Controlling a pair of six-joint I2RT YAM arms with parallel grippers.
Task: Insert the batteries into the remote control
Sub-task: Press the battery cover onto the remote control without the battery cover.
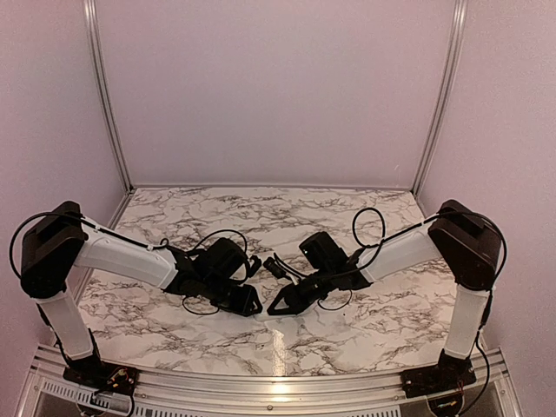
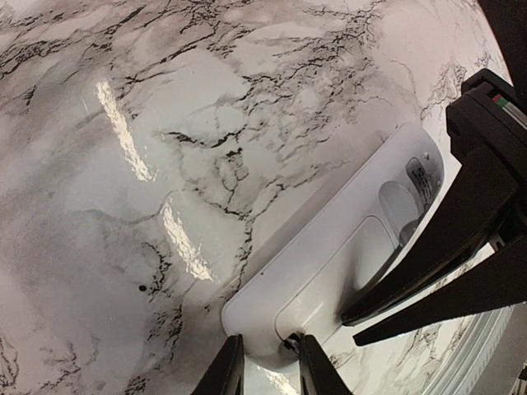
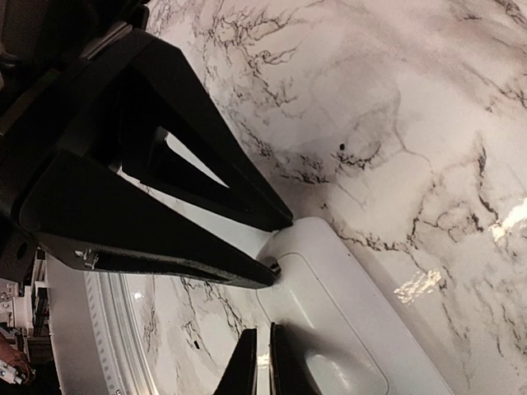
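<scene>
The white remote control (image 2: 300, 247) lies face down on the marble table, its back and battery cover (image 2: 338, 271) showing. It also shows in the right wrist view (image 3: 354, 288). My left gripper (image 2: 268, 350) is over the remote's near end, jaws a little apart: one fingertip at the end's edge, the other at the cover's small latch. My right gripper (image 3: 263, 350) is shut and empty, with its tips at the remote's long edge beside the cover. From above, the two grippers (image 1: 252, 301) (image 1: 276, 306) meet tip to tip and hide the remote. No batteries are in view.
The marble tabletop (image 1: 261, 217) is walled by pale panels at the back and sides. An aluminium rim (image 1: 278, 382) runs along the near edge. Loose black cables (image 1: 369, 226) loop off both wrists.
</scene>
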